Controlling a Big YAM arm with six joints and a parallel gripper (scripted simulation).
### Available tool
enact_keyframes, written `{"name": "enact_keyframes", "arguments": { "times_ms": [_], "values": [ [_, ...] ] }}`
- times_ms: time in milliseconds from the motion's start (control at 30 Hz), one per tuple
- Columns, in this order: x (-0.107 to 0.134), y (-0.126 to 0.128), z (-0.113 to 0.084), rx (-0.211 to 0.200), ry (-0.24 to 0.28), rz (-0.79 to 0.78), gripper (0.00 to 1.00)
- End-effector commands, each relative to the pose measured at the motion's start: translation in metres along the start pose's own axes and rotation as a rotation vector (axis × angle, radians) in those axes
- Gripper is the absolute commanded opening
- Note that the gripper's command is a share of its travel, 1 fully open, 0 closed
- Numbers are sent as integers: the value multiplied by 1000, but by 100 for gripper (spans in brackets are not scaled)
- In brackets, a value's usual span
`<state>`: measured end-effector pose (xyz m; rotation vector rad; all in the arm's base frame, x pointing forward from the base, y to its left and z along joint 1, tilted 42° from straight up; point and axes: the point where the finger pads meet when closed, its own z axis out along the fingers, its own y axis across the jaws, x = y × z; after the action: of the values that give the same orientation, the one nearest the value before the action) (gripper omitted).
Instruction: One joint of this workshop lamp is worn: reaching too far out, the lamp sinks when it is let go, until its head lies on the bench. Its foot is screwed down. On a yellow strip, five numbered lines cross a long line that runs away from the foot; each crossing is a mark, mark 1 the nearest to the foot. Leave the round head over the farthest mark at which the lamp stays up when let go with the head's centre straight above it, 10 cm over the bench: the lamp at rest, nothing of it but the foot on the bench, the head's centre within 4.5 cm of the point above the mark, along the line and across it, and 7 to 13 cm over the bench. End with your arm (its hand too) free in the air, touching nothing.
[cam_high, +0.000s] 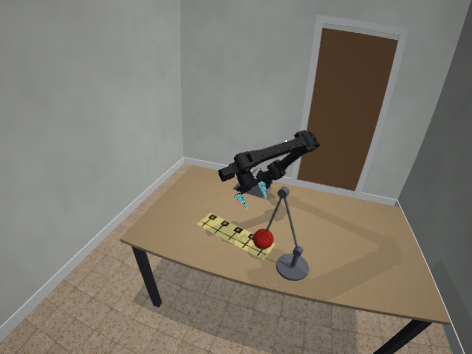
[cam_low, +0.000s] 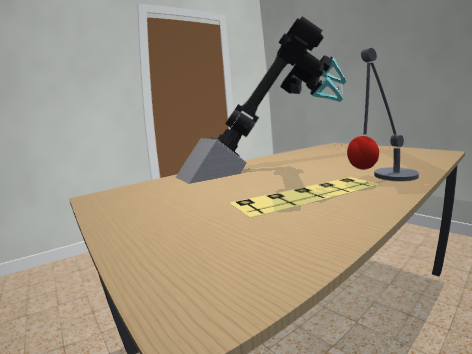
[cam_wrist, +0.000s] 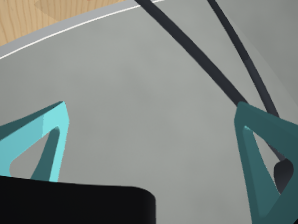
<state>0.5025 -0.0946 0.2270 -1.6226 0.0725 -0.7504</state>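
The lamp's red head (cam_high: 263, 238) (cam_low: 363, 152) hangs clear of the bench (cam_high: 345, 240) (cam_low: 175, 240), right of centre and below the middle in the top view, mid-right in the exterior one. It looks near the foot end of the yellow strip (cam_high: 218, 229) (cam_low: 265, 210); which mark lies beneath it I cannot tell. Around it, the two thin rods rise to the elbow joint (cam_high: 283, 192) (cam_low: 368, 55) and drop to the round foot (cam_high: 292, 267) (cam_low: 396, 174).

My end effector (cam_high: 252, 195) (cam_low: 343, 90) (cam_wrist: 151, 111) is spread wide with nothing in it, beside the lamp and apart from the head. In the wrist view the rods run from the top edge to my right-hand finger, so swinging carelessly could knock the elbow and shift the head. Drawing the head too far out would overload the worn joint, and on release it could sink to the bench. Opening unevenly might also nudge it sideways off the long line.
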Motion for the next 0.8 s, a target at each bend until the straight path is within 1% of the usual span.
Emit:
{"name": "enact_keyframes", "arguments": {
  "times_ms": [0,400,767],
  "values": [
    [5,-4,-3,-8,2,23,100],
    [14,-10,-7,-2,4,-8,100],
    [7,-5,-4,-7,3,15,100]
  ]
}}
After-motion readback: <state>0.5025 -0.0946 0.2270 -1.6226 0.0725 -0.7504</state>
